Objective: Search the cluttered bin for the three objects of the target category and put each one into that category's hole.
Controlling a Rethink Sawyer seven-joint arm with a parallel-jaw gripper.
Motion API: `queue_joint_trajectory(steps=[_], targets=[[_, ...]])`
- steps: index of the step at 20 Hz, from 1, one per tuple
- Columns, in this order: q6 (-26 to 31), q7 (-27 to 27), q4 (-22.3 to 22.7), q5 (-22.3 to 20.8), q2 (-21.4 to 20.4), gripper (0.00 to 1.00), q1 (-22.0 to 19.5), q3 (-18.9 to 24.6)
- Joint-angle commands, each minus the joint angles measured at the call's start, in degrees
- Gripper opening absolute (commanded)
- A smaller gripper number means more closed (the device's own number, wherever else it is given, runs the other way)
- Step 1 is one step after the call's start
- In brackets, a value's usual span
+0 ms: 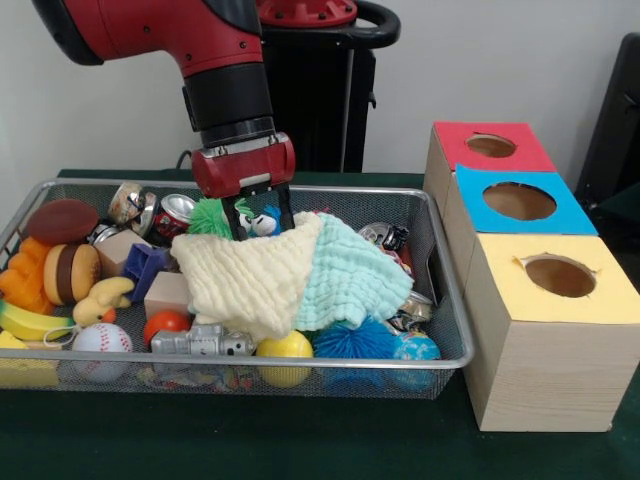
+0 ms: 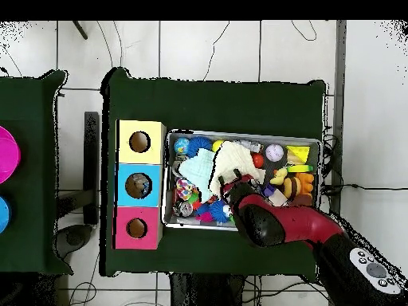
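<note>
My gripper [image 1: 259, 218] hangs open at the back middle of the wire bin [image 1: 452, 290], its black fingers [image 1: 232, 218] in front of a small blue and white toy [image 1: 265, 220]. The fingertips reach the top edge of a cream cloth [image 1: 250, 280], which lies beside a mint cloth [image 1: 350, 275] and covers the bin's middle. Three wooden boxes stand right of the bin, each with a hole: red top [image 1: 490, 146], blue top [image 1: 519, 201], yellow top [image 1: 560, 276]. In the overhead view the gripper's fingers are visible; the cloths [image 2: 231, 163] show beyond them.
Around the cloths lie a baseball [image 1: 101, 338], yellow ball [image 1: 285, 347], blue spiky ball [image 1: 350, 340], silver toy camera [image 1: 203, 342], banana [image 1: 30, 322], toy burger [image 1: 70, 272], brown football [image 1: 62, 220], soda can [image 1: 175, 215] and green spiky ball [image 1: 208, 215].
</note>
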Motion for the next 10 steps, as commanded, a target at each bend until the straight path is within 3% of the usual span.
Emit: queue_joint_trajectory(steps=[1,10], targets=[[-2.01,4.89,0.78,-3.94,-0.23,1.00,-0.27,3.47],[-1.74,4.68,0.63,-4.10,-0.30,1.00,0.08,3.21]])
